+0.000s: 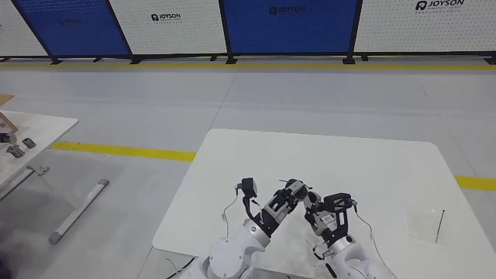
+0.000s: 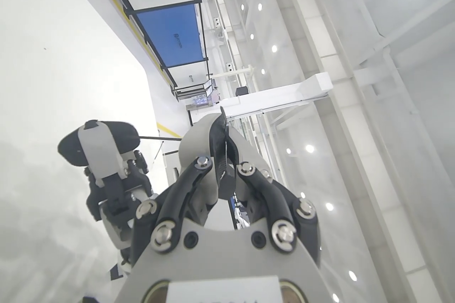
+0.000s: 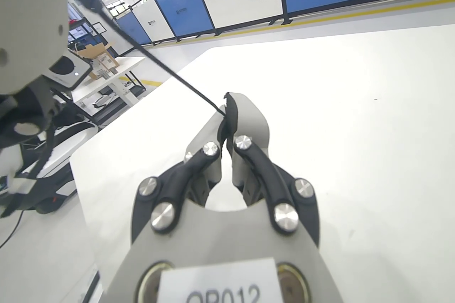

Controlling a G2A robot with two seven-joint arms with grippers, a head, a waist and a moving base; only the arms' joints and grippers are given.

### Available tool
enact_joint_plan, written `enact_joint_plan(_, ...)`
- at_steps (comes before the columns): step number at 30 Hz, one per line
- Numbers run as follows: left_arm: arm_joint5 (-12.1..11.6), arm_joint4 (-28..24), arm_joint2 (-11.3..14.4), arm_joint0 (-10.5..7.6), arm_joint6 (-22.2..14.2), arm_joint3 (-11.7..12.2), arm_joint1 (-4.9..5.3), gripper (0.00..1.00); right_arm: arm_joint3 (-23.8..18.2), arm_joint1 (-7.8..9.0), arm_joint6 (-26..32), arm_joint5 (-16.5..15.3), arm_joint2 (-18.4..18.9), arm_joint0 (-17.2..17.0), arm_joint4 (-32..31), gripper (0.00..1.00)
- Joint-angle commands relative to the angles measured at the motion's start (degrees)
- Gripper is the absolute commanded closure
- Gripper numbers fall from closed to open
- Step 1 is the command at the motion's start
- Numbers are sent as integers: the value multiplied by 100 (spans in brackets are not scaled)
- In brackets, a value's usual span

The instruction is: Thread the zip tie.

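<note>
Both arms hang close together over the near edge of the white table, roughly midway along it. The left gripper is clamped tight on the zip tie. A black block that looks like the tie's head sits just below its pressed-together pads, with a thin strip pinched between them. The right gripper is closed as well, nipping the other end of the tie at its very fingertips. From there the black strip runs straight, up off the table, toward the left gripper, where it blurs out and I cannot make out how it meets the head. Seen from above, the two grippers nearly touch and the tie between them is too thin to pick out. Whether the tail has entered the head is hidden by the fingers. Toward the table's right-hand end lies a clear plastic bag with a thin dark strip at its edge. Whether the strip is on the bag or beside it I cannot tell.
</note>
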Motion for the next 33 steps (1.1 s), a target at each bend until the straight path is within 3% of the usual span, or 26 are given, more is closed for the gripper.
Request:
enact_joint_plan(1,-7,16,11,2,8,-5,0,100,7,3,2,-14,7,4,0,100)
enact_joint_plan(7,-13,37,49,0,27,-27,0,100,34,14,12,-58,30,2,13,100)
enact_joint_plan(9,81,56,42,-17,97,2,-1,100,32,16,13,-129,41,-3,105,100)
enact_joint_plan(10,131,49,43,-37,143,18,-5,100,24,18,14,-156,55,-8,153,67)
enact_joint_plan(11,178,45,45,-57,197,38,-9,100,0,19,-17,-176,76,-18,219,0)
enact_joint_plan(17,268,-189,34,-158,358,169,-36,100,-102,56,-514,-575,356,-211,669,0)
enact_joint_plan(23,334,-259,-56,-168,589,317,-44,100,-166,96,-851,-755,694,-430,1129,0)
enact_joint_plan(26,413,-273,-105,-180,744,471,-50,100,-216,138,-971,-1045,973,-595,1460,0)
enact_joint_plan(33,488,-435,-269,-137,951,726,-51,100,-699,308,-1467,-1050,1427,-1110,2161,0)
